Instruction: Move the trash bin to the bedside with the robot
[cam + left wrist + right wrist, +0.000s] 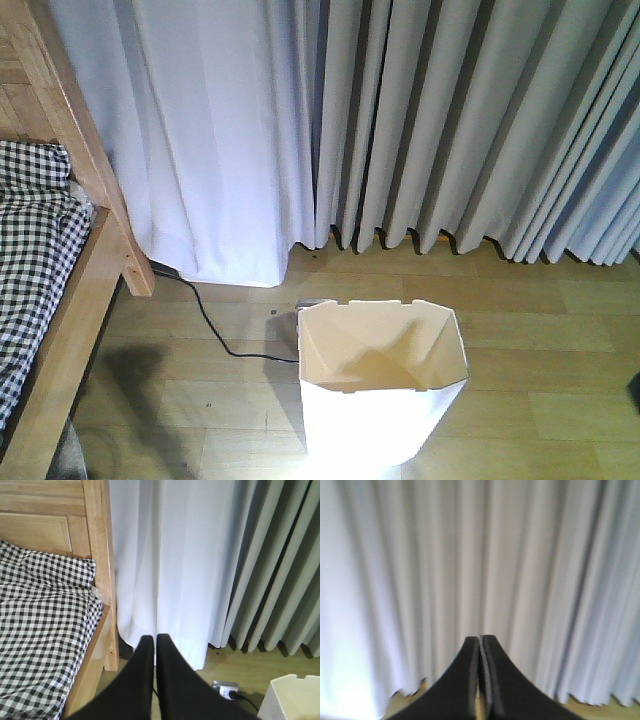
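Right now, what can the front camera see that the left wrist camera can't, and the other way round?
Only the front view shows the whole trash bin, open and cream-white inside. Only the left wrist view shows the left gripper, its fingers closed together, and the headboard. Both show the checked bedding, the wooden bed frame and the curtains.

Your front view looks down on the floor; both wrist views face the curtains [520, 580] low, the left sharing the bed [45, 630].
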Controlling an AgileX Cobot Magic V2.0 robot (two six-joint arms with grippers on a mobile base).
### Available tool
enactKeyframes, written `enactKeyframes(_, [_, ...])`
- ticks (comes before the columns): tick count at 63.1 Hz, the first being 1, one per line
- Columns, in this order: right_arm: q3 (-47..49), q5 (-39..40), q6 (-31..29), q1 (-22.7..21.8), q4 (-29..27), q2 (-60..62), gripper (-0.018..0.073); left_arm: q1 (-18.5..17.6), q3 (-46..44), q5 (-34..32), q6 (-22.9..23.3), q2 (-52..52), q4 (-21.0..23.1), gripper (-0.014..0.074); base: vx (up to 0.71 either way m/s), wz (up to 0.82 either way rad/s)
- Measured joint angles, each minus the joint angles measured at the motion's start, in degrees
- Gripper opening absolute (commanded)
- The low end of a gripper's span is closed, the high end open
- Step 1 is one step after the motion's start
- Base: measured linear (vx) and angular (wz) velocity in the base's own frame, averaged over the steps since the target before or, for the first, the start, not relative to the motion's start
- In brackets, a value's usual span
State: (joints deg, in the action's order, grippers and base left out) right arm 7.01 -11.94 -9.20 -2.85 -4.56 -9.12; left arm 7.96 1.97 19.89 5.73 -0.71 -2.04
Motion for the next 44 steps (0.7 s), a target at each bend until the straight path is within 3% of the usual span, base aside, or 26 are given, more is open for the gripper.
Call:
enactKeyframes(6, [-3.9,4.5,1.3,4.9,2.2,0.0,-0.0009,0.0,0.0,0.0,0.0,0.0,0.0,-0.0006,0.0,0.0])
enactKeyframes(12, [-7.0,8.5,1.7,5.8,2.6,0.0,-0.0009,0.0,0.0,0.0,0.0,0.0,0.0,-0.0006,0.0,0.0])
enactKeyframes(23, [-8.6,11.3,3.8,3.9,2.6,4.3,-0.0009,0.0,0.0,0.0,0.0,0.0,0.0,-0.0006,0.0,0.0])
enactKeyframes(44, [-8.6,6.7,7.2,-1.1,3.7,9.6,-0.0009,0.0,0.0,0.0,0.0,0.0,0.0,-0.0006,0.0,0.0])
